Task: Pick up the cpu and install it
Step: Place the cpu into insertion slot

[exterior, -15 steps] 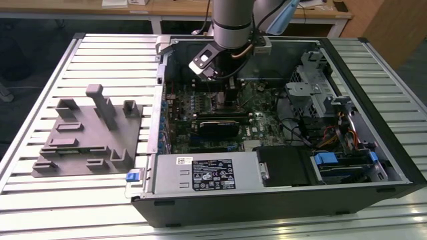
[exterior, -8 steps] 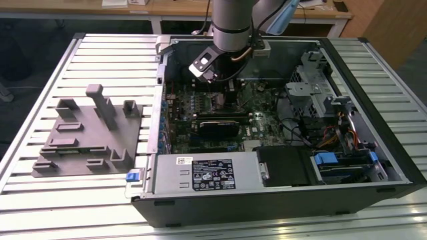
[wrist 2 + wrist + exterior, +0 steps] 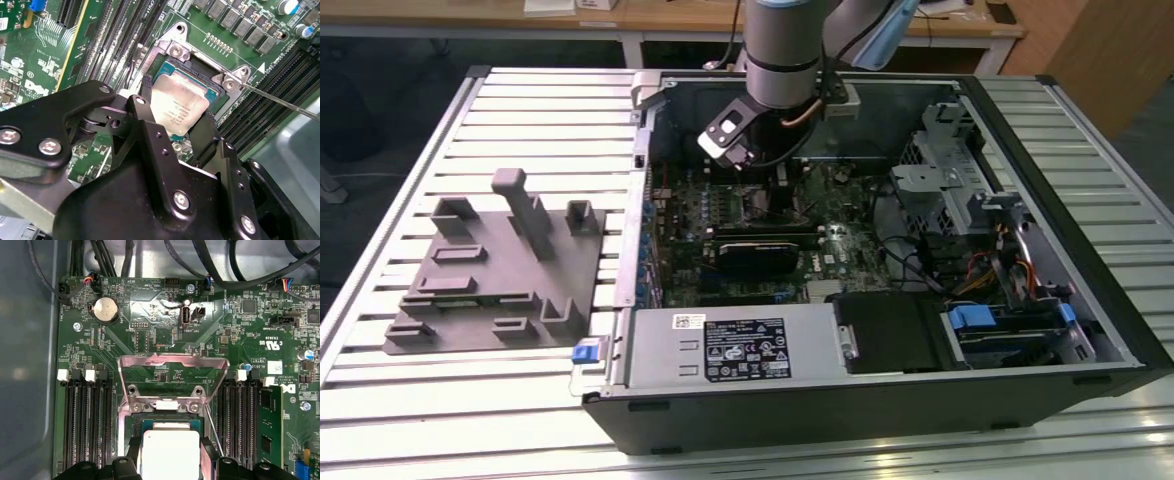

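Gripper (image 3: 177,107) clamps cpu (image 3: 182,100) at socket (image 3: 200,75); exterior view adds gray fixture tray (image 3: 494,270).

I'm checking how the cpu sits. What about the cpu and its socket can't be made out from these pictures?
- Whether the cpu lies flat in the socket: second wrist view, the gripper covers two of its edges.
- Part of the cpu: first wrist view, cut off by the picture's edge.
- Socket area: exterior view, blocked by the arm.
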`<state>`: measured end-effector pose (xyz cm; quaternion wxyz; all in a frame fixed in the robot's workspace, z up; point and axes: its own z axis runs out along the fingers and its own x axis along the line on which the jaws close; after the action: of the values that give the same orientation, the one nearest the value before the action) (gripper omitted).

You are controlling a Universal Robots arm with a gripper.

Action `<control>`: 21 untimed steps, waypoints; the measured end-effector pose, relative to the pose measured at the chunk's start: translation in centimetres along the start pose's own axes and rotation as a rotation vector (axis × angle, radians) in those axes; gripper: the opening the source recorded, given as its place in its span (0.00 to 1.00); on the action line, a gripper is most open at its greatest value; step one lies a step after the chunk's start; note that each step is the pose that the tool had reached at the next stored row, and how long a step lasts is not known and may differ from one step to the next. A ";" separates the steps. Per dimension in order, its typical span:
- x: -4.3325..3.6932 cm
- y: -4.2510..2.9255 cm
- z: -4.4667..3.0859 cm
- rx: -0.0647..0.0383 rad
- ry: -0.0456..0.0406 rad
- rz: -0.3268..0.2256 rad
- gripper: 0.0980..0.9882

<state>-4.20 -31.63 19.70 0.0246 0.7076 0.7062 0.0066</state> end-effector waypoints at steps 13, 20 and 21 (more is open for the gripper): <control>0.12 -0.02 0.28 0.000 0.0008 -0.016 0.50; 0.24 -0.10 0.35 -0.001 0.0015 -0.028 0.50; 0.25 -0.12 0.36 -0.001 0.0015 -0.027 0.50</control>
<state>-4.30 -31.39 19.34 0.0244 0.6979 0.7157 0.0070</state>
